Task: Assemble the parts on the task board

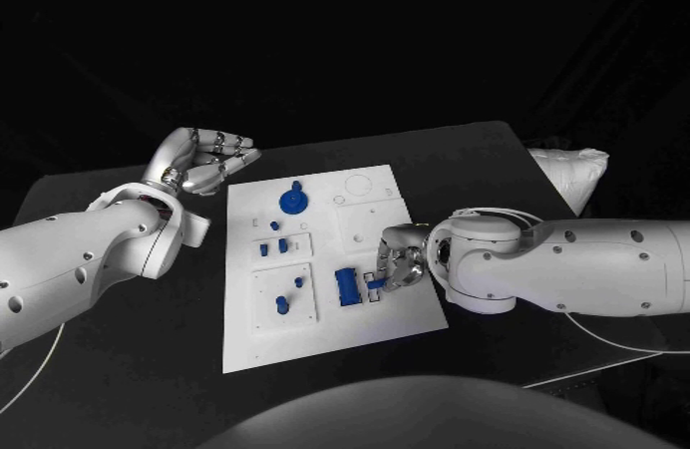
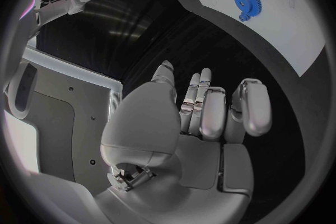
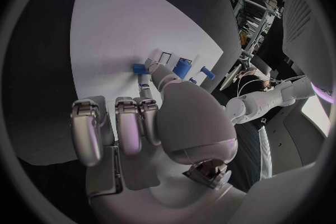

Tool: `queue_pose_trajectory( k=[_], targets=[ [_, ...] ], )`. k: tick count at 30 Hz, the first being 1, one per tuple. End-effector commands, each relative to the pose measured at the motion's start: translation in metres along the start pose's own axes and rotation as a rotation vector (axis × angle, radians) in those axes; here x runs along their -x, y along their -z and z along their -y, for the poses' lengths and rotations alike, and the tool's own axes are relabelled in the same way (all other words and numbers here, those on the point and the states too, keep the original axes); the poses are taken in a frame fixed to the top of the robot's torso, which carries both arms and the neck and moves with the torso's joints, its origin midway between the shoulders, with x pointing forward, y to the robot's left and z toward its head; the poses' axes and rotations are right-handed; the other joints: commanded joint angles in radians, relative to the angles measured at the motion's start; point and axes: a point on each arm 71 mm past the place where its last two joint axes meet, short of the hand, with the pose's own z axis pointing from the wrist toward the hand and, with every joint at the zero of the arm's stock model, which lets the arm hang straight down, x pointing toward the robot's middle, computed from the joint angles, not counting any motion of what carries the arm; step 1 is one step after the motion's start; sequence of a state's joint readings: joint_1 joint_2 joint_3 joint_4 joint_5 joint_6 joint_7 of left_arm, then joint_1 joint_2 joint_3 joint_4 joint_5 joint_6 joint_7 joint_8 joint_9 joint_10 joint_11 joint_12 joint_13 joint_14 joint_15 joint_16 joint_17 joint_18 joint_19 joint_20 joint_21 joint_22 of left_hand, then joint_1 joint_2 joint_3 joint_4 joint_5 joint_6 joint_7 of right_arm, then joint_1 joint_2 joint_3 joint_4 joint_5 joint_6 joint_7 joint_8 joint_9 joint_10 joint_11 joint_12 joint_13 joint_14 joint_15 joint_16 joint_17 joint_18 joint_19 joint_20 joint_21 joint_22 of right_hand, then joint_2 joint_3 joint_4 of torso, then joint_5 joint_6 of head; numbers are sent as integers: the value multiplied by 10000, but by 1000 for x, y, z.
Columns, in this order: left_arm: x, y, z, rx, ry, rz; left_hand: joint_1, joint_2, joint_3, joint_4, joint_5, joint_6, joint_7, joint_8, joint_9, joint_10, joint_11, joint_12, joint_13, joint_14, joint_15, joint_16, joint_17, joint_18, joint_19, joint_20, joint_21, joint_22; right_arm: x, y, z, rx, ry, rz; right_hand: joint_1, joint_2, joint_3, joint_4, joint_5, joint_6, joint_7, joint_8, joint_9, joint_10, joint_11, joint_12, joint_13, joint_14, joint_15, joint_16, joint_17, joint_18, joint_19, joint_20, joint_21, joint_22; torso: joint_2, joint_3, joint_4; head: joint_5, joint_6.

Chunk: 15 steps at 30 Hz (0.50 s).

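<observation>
Right hand (image 1: 399, 261) lies over the near right part of the task board (image 1: 324, 334), fingers curled, with a thumb and fingertip meeting on a small blue part (image 3: 140, 69); grasp appears a pinch. The board is a white plate at mid-table with shallow outlined recesses. It carries a blue gear (image 1: 293, 201) toward the far end, small blue pegs (image 1: 273, 248) mid-left and a blue block (image 1: 347, 286) beside the right hand. Left hand (image 1: 210, 161) sits off the board's far left corner, fingers curled in, holding nothing. Left wrist view shows gear teeth. No legible markings.
</observation>
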<state>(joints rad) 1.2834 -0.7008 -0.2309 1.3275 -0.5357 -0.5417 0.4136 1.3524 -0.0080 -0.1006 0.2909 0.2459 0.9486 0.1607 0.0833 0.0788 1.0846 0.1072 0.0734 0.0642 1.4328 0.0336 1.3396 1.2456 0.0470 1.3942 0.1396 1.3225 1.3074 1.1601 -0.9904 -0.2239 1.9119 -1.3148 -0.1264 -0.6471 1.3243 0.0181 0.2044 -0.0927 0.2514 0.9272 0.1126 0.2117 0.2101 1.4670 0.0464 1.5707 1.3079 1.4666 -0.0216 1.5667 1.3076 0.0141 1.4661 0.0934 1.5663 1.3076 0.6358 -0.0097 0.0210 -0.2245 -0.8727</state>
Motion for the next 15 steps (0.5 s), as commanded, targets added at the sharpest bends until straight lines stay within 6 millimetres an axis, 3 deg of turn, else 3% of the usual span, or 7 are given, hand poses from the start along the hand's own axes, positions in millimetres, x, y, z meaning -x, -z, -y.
queue_pose_trajectory(
  k=[1, 9, 15],
  targets=[
    [-2, -1, 2, -97, 51, -146, -21, 100, -76, 6, 67, 22, 28, -38, -10, 90, -13, -17, 12, 53, 4, -13, 13, 101, 89, -1, -11, 1803, -14, -3, 9, -548, 417, -888, -88, -4, 39, -9, -56, -80, 20, 24, -32, 1038, -25, 1, 2629, 1042, -57, 41, 2632, -141, 1047, -79, 45, 2632, -3, -3, 2, 7, 1],
    [-2, 0, 1, -89, 47, -140, -21, 100, -76, 6, 67, 22, 28, -38, -10, 90, -13, -17, 12, 53, 4, -13, 13, 101, 89, -1, -11, 1803, -14, -4, 10, -633, 563, -914, -46, 102, 116, -81, -106, 119, -16, 300, 125, 1038, -49, 1, 2629, 1042, -59, 41, 2632, -141, 1047, -80, 45, 2632, 2, 2, 0, 6, 1],
    [-2, 0, 1, -90, 48, -143, -21, 100, -76, 6, 67, 22, 28, -38, -10, 90, -13, -17, 12, 53, 4, -13, 13, 101, 89, -1, -11, 1803, -14, -4, 10, -614, 509, -826, -269, 626, 247, 197, -80, 620, -172, 674, 401, 1038, -187, 1, 2629, 1042, -149, 41, 2632, -141, 1047, -141, 45, 2632, 5, 1, -2, 2, 1]
  ],
)
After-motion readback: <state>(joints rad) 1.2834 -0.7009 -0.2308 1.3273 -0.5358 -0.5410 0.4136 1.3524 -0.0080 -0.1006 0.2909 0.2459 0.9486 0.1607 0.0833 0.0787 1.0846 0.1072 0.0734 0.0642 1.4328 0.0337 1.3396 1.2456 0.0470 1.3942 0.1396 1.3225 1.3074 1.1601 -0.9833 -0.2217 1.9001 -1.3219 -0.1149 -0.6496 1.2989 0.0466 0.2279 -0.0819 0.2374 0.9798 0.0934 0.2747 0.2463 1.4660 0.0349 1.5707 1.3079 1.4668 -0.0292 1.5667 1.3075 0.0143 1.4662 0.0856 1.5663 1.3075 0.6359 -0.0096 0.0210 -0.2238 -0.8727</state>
